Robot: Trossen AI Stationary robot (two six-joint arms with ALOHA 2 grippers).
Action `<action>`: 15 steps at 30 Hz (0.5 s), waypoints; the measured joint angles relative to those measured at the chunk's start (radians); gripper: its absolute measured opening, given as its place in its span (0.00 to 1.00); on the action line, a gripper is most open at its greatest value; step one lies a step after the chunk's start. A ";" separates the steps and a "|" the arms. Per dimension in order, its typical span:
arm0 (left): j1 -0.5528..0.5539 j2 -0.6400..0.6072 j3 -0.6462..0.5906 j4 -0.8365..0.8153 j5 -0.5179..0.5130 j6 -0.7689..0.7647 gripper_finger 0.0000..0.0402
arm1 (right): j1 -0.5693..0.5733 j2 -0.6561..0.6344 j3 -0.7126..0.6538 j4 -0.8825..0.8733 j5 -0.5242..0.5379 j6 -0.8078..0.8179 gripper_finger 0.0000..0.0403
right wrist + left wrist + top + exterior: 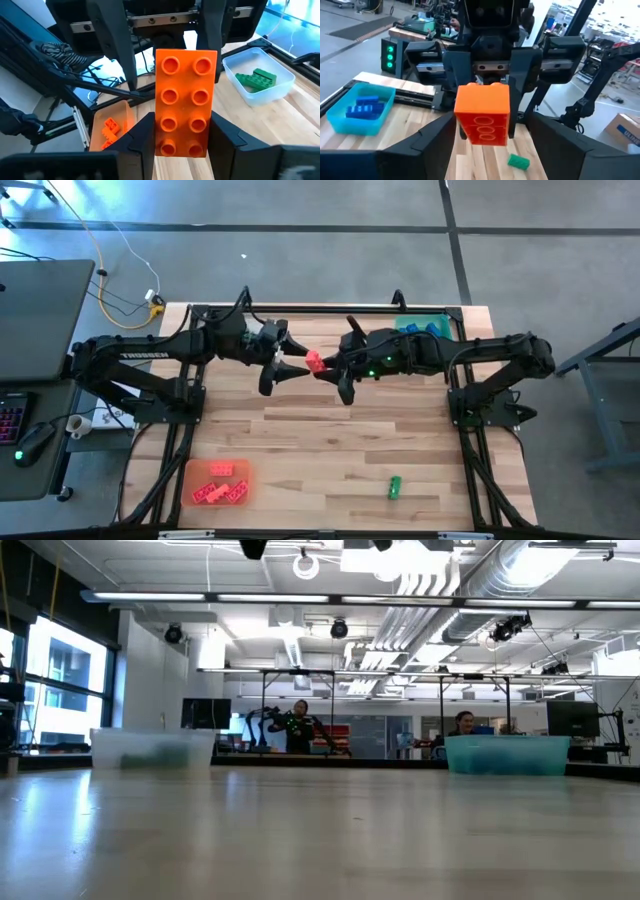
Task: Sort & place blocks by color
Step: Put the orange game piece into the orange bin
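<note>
A red block [314, 361] hangs above the middle of the table's far half, with my right gripper [324, 369] shut on it. The block's studs [186, 95] face the right wrist camera. My left gripper [289, 368] is open and faces the right one. Its fingers [114, 42] stand on either side of the block's free end [483, 116]; I cannot tell whether they touch it. A single green block [395, 486] lies flat on the table near its front edge. My right gripper pinches the red block's two long sides [159, 136] between its two fingers, at the end nearest its wrist. The fingers come about level from the table's right and lie along the block. The block is lifted clear and sticks out toward my left gripper.
An orange tray [196, 472] with red blocks sits at the near left. A blue tray [441, 328] with blue blocks stands at the far right. A clear tray [239, 61] with green blocks stands at the far left. People are in the room beyond the table.
</note>
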 joint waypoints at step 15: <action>0.000 0.011 0.000 0.144 -0.018 -0.038 0.60 | 0.000 0.014 0.000 0.110 -0.025 0.000 0.28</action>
